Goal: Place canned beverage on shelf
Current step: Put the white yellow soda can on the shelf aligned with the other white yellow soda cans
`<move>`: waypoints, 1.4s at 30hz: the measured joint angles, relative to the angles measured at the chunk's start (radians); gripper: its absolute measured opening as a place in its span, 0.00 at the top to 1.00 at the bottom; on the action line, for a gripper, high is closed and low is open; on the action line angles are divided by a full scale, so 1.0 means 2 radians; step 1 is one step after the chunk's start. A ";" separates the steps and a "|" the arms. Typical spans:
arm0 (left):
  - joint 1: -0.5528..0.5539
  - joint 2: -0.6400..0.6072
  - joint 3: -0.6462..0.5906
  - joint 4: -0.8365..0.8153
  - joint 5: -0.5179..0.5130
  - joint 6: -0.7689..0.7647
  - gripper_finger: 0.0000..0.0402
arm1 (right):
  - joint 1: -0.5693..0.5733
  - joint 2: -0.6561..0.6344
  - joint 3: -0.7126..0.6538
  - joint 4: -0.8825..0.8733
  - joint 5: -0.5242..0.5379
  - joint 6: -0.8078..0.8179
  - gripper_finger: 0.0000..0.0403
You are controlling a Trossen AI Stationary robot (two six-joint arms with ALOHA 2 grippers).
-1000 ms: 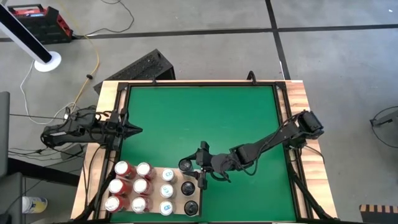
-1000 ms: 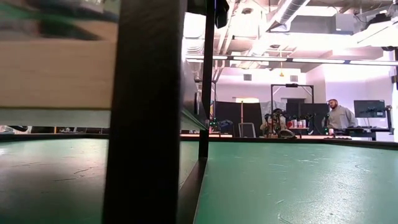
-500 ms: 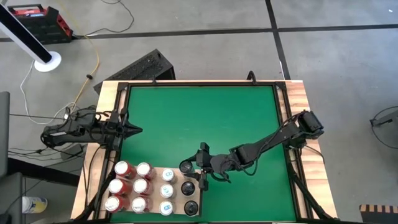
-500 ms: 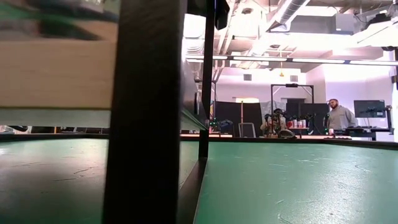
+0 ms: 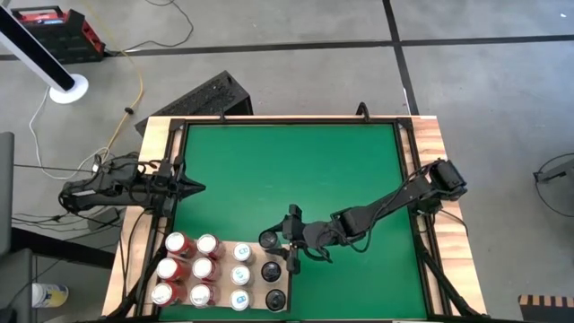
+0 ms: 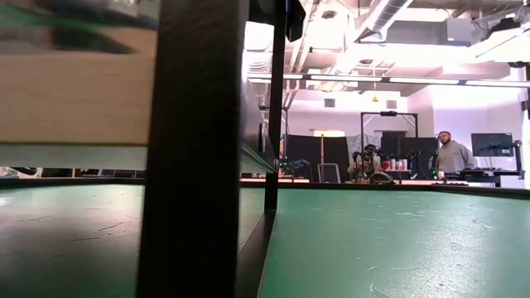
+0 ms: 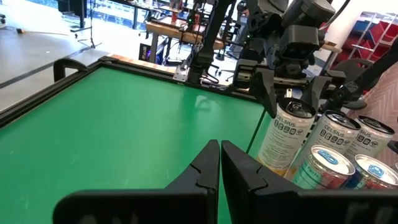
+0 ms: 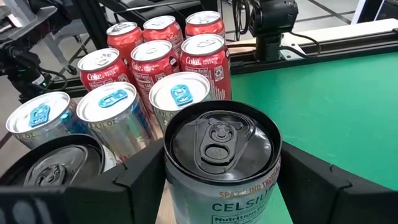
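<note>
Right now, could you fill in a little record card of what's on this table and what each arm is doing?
Surface: green mat
Shelf: pale wooden board at the mat's near left corner
Red cans: six Coke cans on the shelf's left part
Silver cans: three, blue tabs
Dark-topped cans: two on the shelf
Right gripper: part open around a black-topped Celsius can, at the shelf's far right corner
Left gripper: shut, empty, at the mat's left edge
</note>
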 joint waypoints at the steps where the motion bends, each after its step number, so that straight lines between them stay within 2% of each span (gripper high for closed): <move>1: 0.000 0.000 0.000 0.000 0.000 0.000 1.00 | 0.000 0.000 0.000 -0.001 0.000 0.000 0.29; 13: 0.000 0.000 0.000 0.000 0.000 0.001 1.00 | 0.000 0.000 0.000 -0.002 0.000 -0.001 0.29; 23: 0.000 0.000 0.000 -0.001 0.000 0.001 1.00 | -0.001 -0.001 0.002 0.003 0.000 0.003 0.14; 33: 0.000 0.000 0.000 -0.002 0.000 0.001 1.00 | -0.001 -0.001 0.003 -0.001 0.001 -0.001 0.15; 42: 0.000 0.000 0.000 -0.002 0.000 0.004 1.00 | -0.004 -0.016 0.038 -0.011 -0.012 -0.026 0.15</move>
